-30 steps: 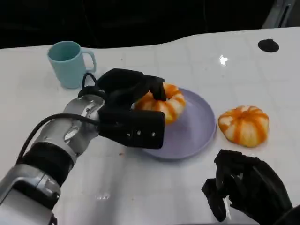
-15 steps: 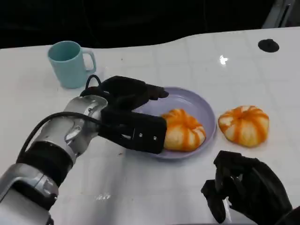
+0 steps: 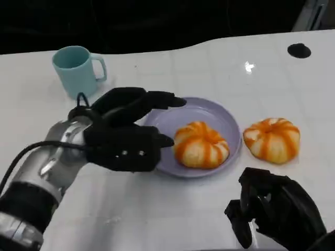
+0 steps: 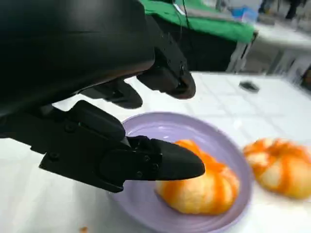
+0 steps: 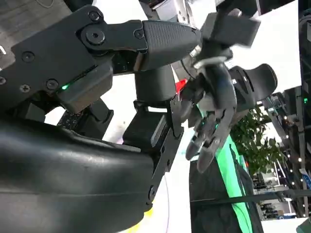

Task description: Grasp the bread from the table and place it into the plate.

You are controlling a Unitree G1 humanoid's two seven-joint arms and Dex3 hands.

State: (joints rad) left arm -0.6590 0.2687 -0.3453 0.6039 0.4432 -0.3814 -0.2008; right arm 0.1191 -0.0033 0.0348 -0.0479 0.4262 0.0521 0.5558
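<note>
Head view first: one bread (image 3: 201,145) lies inside the lilac plate (image 3: 170,119), toward the plate's near right side, resting on its base and touched by no hand. The left hand (image 3: 125,133) hovers at the plate's left rim with its fingers (image 3: 157,99) spread apart and holding nothing; the upper fingers reach over the rim, while a lower one points at the bread and stops just short of it. A second bread (image 3: 272,139) sits on the white surface (image 3: 209,63) just to the right of the plate, apart from its rim. The right hand (image 3: 275,212) rests low at the near right edge, fingers curled in on nothing. A teal mug (image 3: 77,69) stands upright behind the left hand, well away from the plate. From the left wrist view, the open fingers (image 4: 165,160) frame the plate (image 4: 160,127), with the bread (image 4: 204,182) on it beyond the fingertip and the other bread (image 4: 279,165) off to the side.
</note>
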